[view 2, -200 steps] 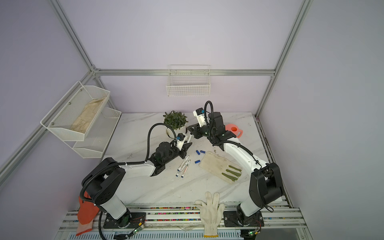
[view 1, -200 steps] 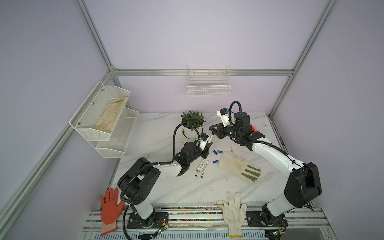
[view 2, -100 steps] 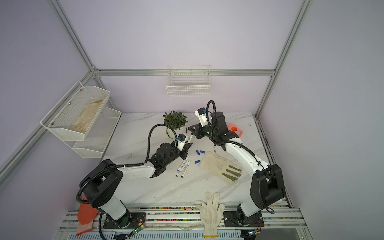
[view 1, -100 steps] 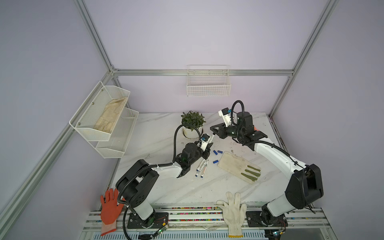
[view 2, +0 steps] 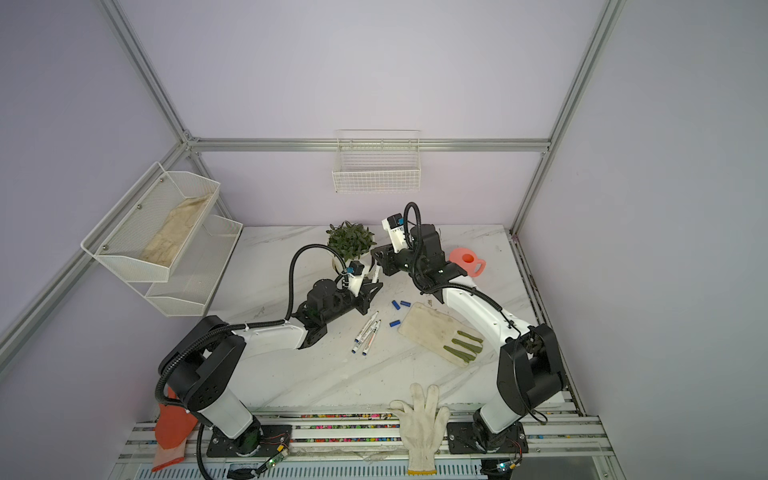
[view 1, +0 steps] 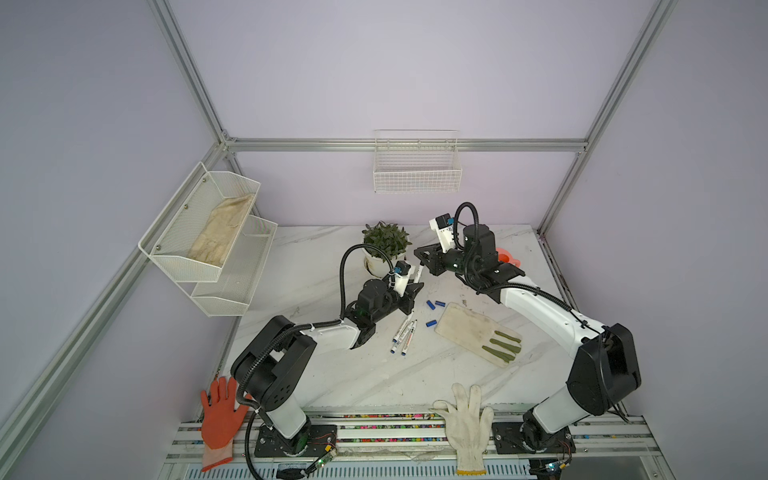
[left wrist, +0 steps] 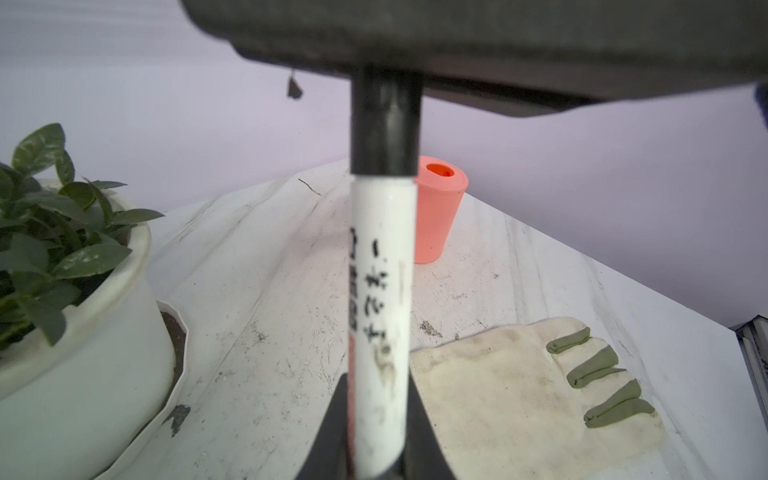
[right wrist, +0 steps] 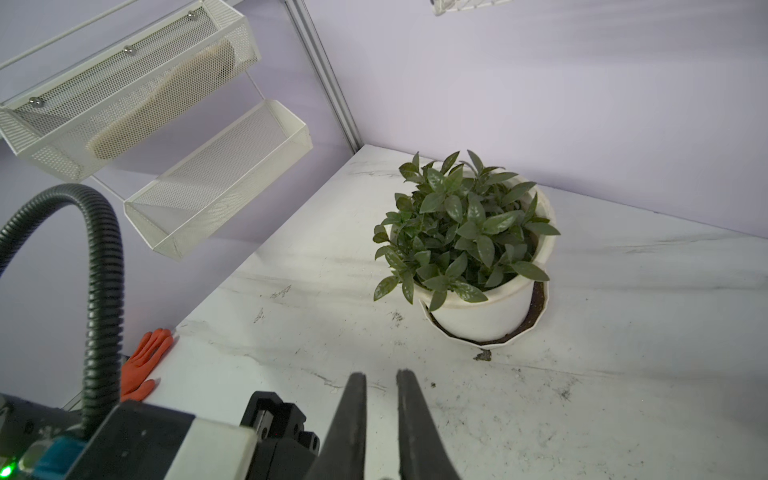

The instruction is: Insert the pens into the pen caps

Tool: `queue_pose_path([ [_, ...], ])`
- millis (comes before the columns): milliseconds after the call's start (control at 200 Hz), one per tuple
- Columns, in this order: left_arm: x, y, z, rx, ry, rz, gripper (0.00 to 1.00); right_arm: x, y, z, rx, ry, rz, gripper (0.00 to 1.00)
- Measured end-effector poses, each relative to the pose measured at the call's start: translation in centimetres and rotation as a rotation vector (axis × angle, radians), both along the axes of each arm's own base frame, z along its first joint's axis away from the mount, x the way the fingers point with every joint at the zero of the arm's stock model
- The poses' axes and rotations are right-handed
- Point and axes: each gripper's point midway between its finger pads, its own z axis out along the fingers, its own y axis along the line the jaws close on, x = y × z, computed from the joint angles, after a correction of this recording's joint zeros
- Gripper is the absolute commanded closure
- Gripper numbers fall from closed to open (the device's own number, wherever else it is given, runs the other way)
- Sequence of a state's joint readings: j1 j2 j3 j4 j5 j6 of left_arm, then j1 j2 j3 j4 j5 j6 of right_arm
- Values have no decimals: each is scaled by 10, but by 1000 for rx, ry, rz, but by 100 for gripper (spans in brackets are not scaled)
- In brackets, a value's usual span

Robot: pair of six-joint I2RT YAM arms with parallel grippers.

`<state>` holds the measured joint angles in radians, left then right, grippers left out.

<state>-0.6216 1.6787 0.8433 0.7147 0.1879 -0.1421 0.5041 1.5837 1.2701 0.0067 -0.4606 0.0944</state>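
Observation:
My left gripper (left wrist: 380,384) is shut on a white printed pen (left wrist: 382,291) that stands out from its jaws, raised over the table in both top views (view 1: 419,273) (view 2: 377,272). A black pen cap (left wrist: 384,124) sits on the pen's far end and runs up into my right gripper (view 1: 422,257), whose dark body fills that view's top. In the right wrist view the right gripper (right wrist: 381,374) shows a narrow gap at its tips; the cap is hidden deeper in. More pens (view 1: 403,334) lie side by side on the marble. Three blue pen caps (view 1: 434,305) lie beside them.
A potted plant (view 1: 386,249) stands just behind the grippers. A coral cup (view 2: 467,264) is at the back right. A cream glove with green fingers (view 1: 473,332) lies right of the caps. White (view 1: 467,415) and orange (view 1: 220,415) gloves hang at the front edge.
The left arm's lower links have shifted slightly to the left. Both grippers stay together at the pen and cap, with their holds unchanged.

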Motion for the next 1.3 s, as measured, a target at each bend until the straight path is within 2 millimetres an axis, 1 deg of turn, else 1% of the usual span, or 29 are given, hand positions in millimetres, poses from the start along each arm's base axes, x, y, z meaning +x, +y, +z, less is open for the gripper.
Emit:
queue_pose_path([
  [200, 14, -7, 4, -13, -6, -27, 100, 13, -7, 4, 5, -37, -44, 100],
  [275, 14, -13, 8, -50, 20, -53, 100, 17, -12, 7, 24, -38, -51, 100],
  [415, 10, -18, 12, -115, 90, -114, 100, 20, -14, 9, 38, -35, -58, 100],
  [545, 6, -20, 6, -121, 153, -138, 100, 19, -14, 5, 33, -23, -59, 100],
  [640, 5, -22, 5, -108, 172, -148, 100, 19, -19, 6, 45, -17, -56, 100],
  [760, -1, -23, 9, -68, 151, -151, 100, 11, -25, 15, 88, -1, -16, 100],
  [875, -4, -25, 13, -15, 111, -104, 100, 5, -26, 21, 113, 7, 32, 100],
  [1030, -5, -27, 9, 33, 87, -57, 100, 2, -28, 20, 119, 27, 55, 97],
  [1210, -5, -32, 12, -21, 97, -49, 100, 1, -28, 26, 123, 26, 62, 97],
  [1300, -6, -38, 8, -56, 103, -55, 100, 1, -28, 25, 120, 32, 60, 91],
])
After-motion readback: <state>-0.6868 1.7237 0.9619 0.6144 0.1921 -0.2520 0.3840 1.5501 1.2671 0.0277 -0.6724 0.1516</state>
